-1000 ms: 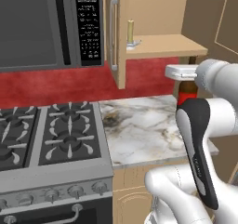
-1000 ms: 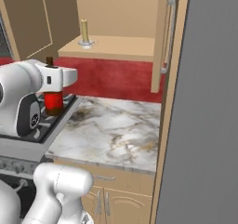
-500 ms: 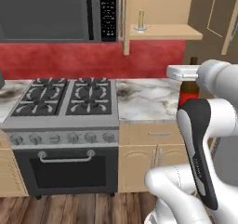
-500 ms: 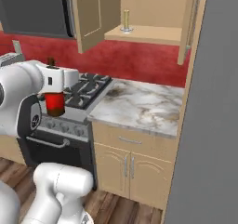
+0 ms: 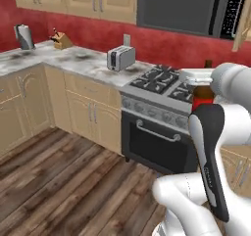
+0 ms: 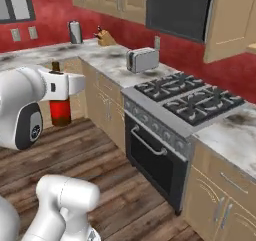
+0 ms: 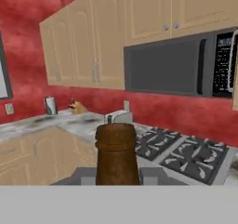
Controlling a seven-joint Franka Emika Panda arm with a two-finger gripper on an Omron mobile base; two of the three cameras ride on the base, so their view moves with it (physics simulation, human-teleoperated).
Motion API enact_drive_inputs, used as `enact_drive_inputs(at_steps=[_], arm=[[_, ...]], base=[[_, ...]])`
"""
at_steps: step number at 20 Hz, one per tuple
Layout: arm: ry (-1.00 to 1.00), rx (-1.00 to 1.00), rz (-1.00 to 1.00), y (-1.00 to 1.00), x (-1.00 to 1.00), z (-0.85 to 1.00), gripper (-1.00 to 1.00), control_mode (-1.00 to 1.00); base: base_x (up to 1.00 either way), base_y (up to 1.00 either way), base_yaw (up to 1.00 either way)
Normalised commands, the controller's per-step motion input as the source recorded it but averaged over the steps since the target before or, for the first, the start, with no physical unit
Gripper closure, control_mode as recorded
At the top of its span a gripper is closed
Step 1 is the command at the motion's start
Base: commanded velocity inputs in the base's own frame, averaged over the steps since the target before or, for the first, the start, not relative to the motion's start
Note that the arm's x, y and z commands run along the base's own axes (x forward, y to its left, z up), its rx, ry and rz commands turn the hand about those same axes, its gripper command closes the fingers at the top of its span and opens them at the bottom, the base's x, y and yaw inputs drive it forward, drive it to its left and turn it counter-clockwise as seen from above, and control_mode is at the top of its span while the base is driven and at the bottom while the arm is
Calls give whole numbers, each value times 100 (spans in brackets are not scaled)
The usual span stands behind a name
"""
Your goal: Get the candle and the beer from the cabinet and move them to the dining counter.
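My gripper (image 6: 61, 85) is shut on the beer (image 6: 60, 111), a dark brown bottle with a red label that hangs upright in the air above the wooden floor. From the left base camera the beer (image 5: 201, 96) shows beside my white forearm, in front of the stove. In the hand view the bottle's brown neck (image 7: 116, 154) rises between my fingertips (image 7: 84, 176). An open tan door of the cabinet (image 6: 232, 21) shows at the upper right. The candle and the dining counter are out of view.
A gas stove (image 5: 166, 81) with an oven stands under a black microwave (image 5: 184, 7). To its left, an L-shaped marble counter (image 5: 78, 63) carries a toaster (image 5: 121, 58), a knife block (image 5: 61, 40) and a paper towel holder. Wooden floor (image 5: 68, 181) spreads in front.
The whole picture has swung left as the base moved away from the cabinet, so the stove and corner counter now show. The beer stays in my shut gripper.
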Motion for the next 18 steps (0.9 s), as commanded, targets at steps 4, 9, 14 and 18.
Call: enact_drive_inputs(at_steps=[4, 9, 14, 18], arm=[[0, 0, 0, 0, 0, 0, 100, 100], [0, 0, 0, 0, 0, 0, 100, 100], [0, 0, 0, 0, 0, 0, 100, 100], [0, 0, 0, 0, 0, 0, 100, 100]], base=[[-32, 0, 100], [-32, 0, 100], [-52, 1, 99], [-55, 0, 98]])
